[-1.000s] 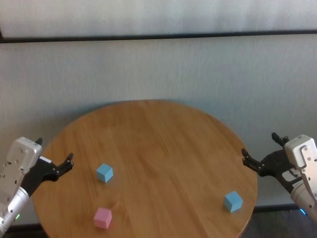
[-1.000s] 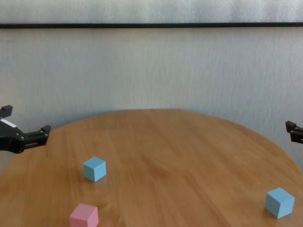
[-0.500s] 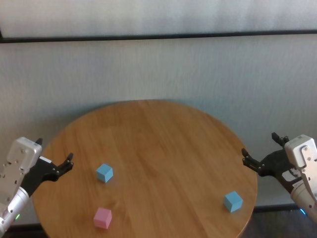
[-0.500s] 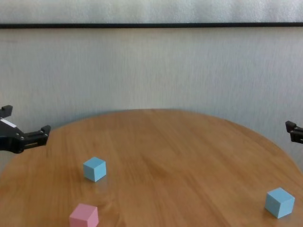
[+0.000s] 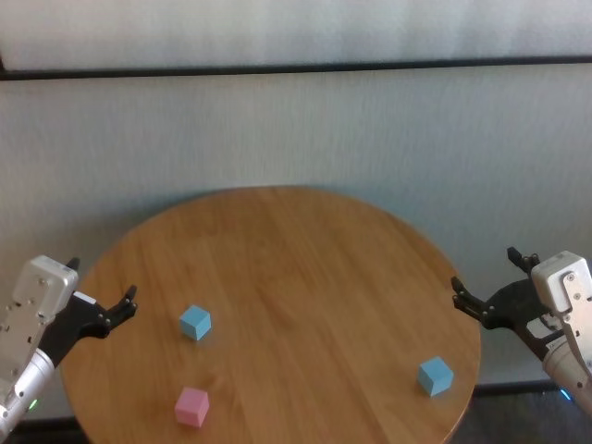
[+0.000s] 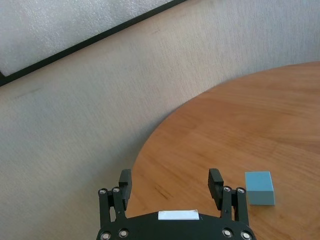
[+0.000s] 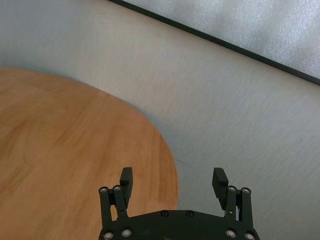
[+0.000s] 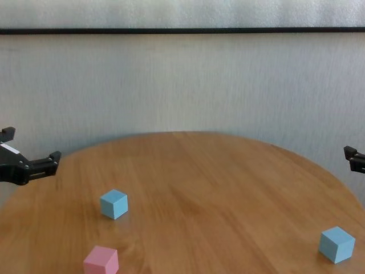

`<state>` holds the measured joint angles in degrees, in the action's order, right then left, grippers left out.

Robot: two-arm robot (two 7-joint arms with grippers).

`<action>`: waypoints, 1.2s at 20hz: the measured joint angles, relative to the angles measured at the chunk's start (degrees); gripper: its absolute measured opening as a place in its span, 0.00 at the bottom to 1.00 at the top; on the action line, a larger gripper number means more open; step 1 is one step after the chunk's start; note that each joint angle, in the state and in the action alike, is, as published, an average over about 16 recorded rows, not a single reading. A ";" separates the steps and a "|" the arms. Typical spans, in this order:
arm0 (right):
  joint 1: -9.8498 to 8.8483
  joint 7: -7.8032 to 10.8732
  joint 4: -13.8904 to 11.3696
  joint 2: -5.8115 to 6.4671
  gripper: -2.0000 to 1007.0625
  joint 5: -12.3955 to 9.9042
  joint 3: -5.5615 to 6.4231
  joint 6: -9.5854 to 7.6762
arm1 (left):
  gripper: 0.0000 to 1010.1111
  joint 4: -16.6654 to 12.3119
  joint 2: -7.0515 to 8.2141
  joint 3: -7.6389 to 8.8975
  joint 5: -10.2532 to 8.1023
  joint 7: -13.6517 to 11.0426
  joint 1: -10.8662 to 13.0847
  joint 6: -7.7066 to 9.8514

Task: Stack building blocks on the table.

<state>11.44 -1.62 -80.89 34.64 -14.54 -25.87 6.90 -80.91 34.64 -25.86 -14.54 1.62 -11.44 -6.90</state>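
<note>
Three cubes lie apart on the round wooden table (image 5: 305, 268). A light blue cube (image 5: 195, 323) sits at the left and also shows in the chest view (image 8: 114, 204) and the left wrist view (image 6: 259, 188). A pale pink cube (image 5: 191, 406) lies nearer the front edge, also in the chest view (image 8: 101, 261). The second light blue cube (image 5: 435, 376) lies at the front right, also in the chest view (image 8: 336, 244). My left gripper (image 5: 104, 294) is open and empty at the table's left edge. My right gripper (image 5: 483, 280) is open and empty off the right edge.
A pale wall with a dark horizontal strip (image 5: 296, 67) stands behind the table. The table's middle and back hold nothing.
</note>
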 joint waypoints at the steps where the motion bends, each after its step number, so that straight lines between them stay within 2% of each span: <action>1: 0.00 0.00 0.00 0.00 0.99 0.00 0.00 0.00 | 0.99 0.00 0.00 0.00 0.00 0.00 0.00 0.00; 24: 0.00 0.00 0.00 0.00 0.99 0.00 0.00 0.00 | 0.99 0.00 0.00 0.00 0.00 0.00 0.00 0.00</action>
<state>11.44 -1.62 -80.89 34.64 -14.54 -25.87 6.90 -80.91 34.64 -25.86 -14.54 1.62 -11.44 -6.90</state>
